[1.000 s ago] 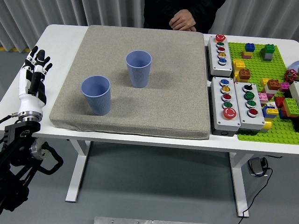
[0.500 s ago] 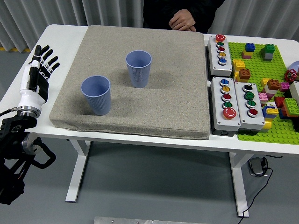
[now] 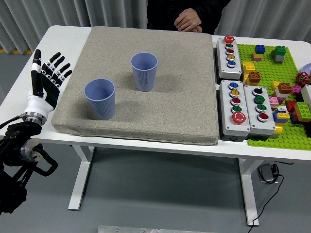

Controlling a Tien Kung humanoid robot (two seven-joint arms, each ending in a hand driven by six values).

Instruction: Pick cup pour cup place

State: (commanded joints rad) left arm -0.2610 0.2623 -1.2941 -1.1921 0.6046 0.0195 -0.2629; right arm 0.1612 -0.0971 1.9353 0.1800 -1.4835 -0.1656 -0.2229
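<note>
Hovering left hand (image 3: 48, 77) beside the mat (image 3: 184, 97), fingers spread, holding nothing. Both cups upright, apart: near cup (image 3: 100, 99), far cup (image 3: 144, 71). Could be pre-grasp or post-place.

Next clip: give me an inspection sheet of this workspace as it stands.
Surface: white table carrying a grey pad.
Job's things: near blue cup and far blue cup, both upright on the pad, apart.
Clutter: three button boxes; green brick baseplate with loose bricks.
Hands: left hand open beside the pad's left edge; right not in view.
Cables: black cable on the floor.
Surroundings: person's hands at far edge.
</note>
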